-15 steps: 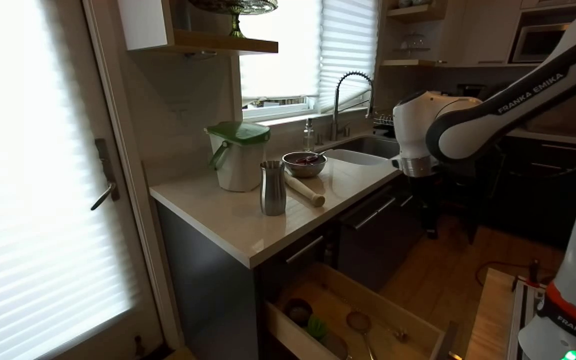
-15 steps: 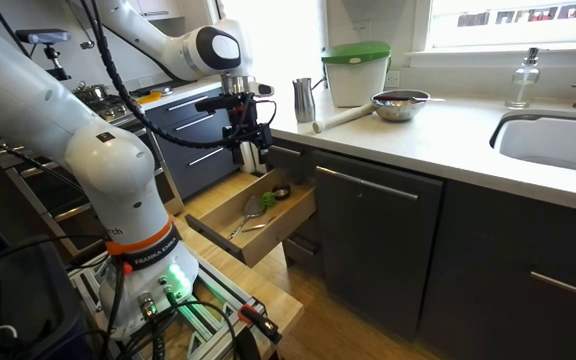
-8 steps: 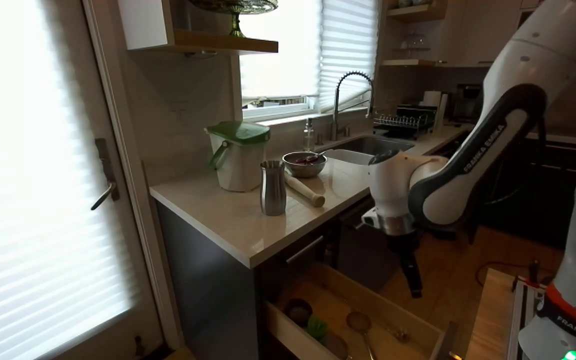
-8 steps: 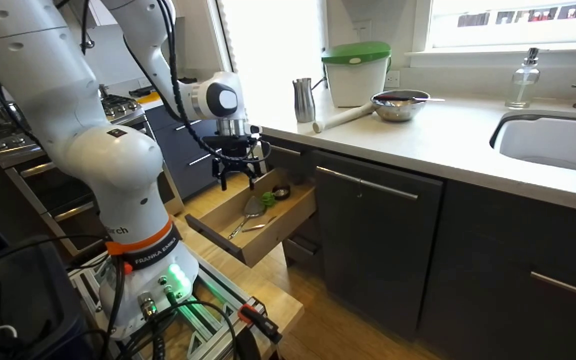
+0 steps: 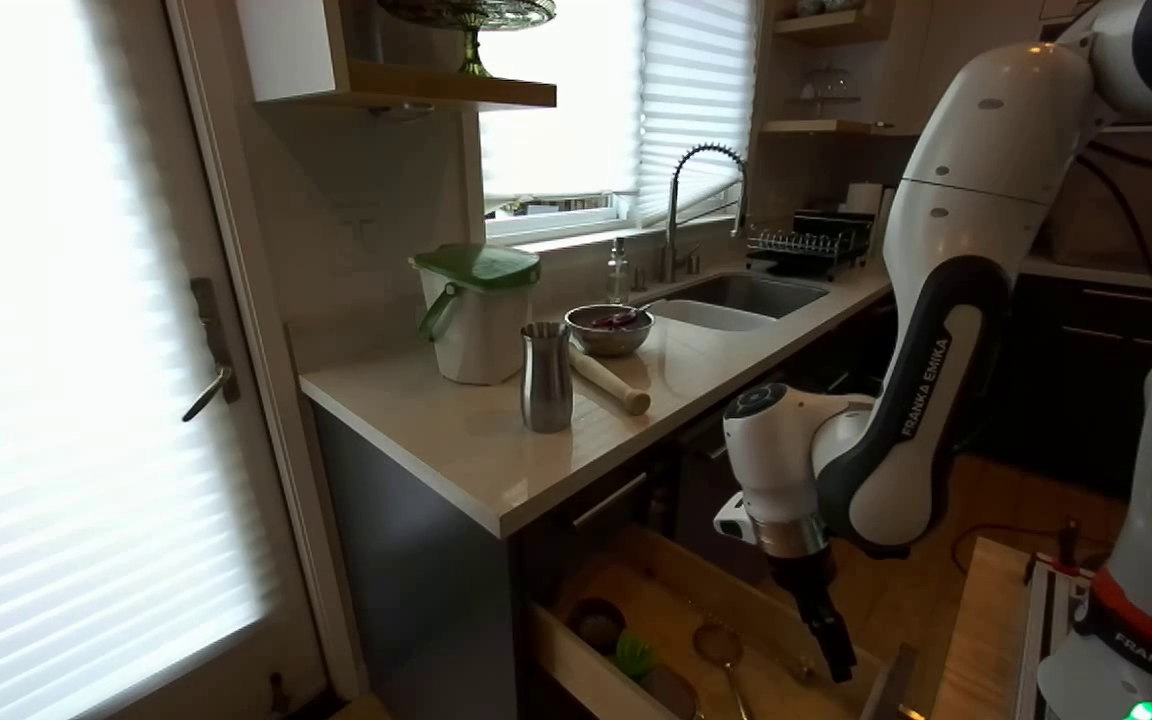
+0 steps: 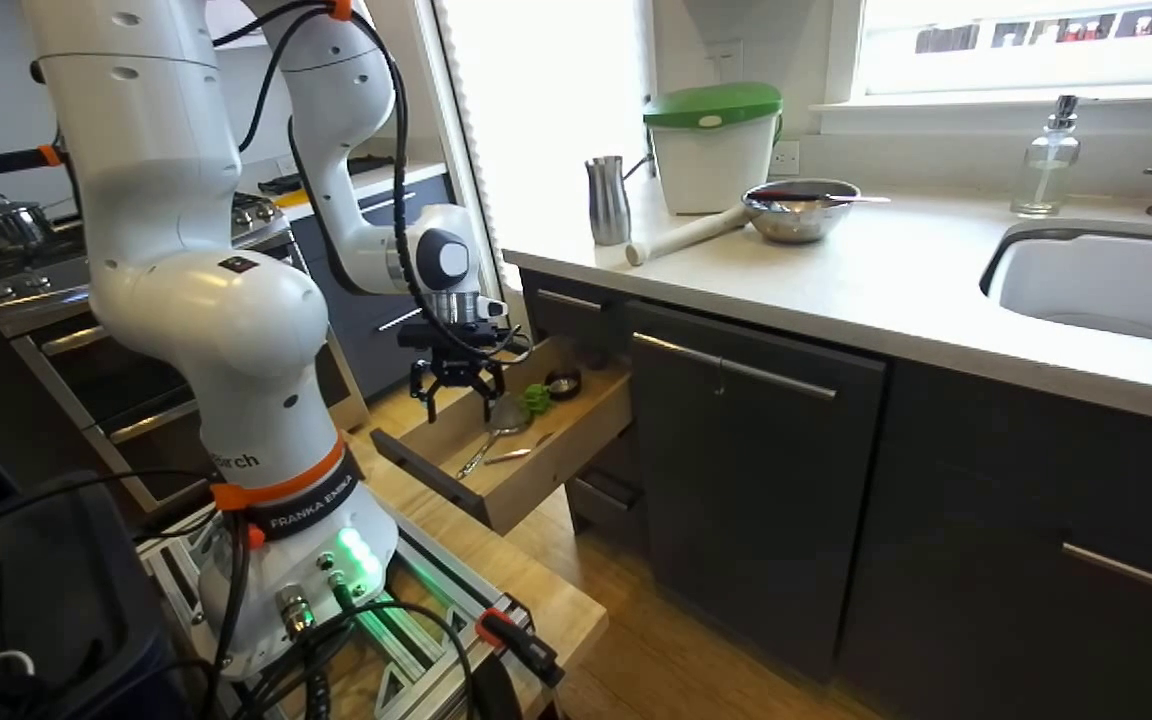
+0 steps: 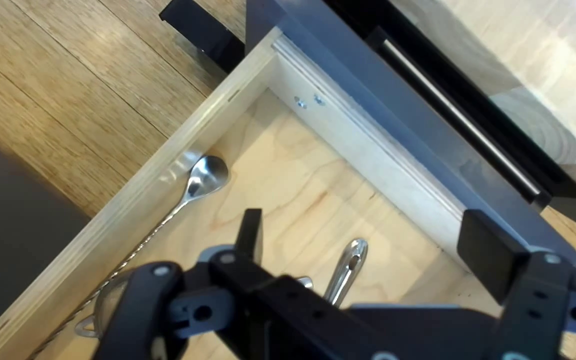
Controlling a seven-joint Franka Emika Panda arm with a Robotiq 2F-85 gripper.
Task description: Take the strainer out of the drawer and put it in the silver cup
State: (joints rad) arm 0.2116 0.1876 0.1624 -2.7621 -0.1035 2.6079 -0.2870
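Steel glints on pale wood, and that's where trouble could start: 2 handles (image 7: 344, 277) lie close together in the drawer (image 6: 566, 460), whose is whose I can't be sure, so a hasty pinch might take the wrong piece or snag both. The strainer (image 5: 716, 643) we want, as I read it, lies on the drawer floor near another strainer (image 6: 511, 412), nothing holding it. Thin metal, likely slick, too: catch it too far back and the bowl end could droop or swing on the lift. Watch the drawer's front (image 7: 368, 85)! In the wrist view 1 finger (image 7: 490, 255) overlaps its inner face, so a straight drop may clip it; the true gap I can't judge. Later worry: the cup (image 5: 547, 385), upright on the counter (image 5: 446, 430), looks narrow, and an off-centre placement could topple it.

Now the pose: arm (image 5: 926, 385) angled down, hand (image 6: 461, 412) over the drawer in both exterior views, tips pointing mostly floorwards with a slight lean towards the drawer's front. Fingers spread wide, nothing gripped, fully released, and that spread is generous for so slim a target.
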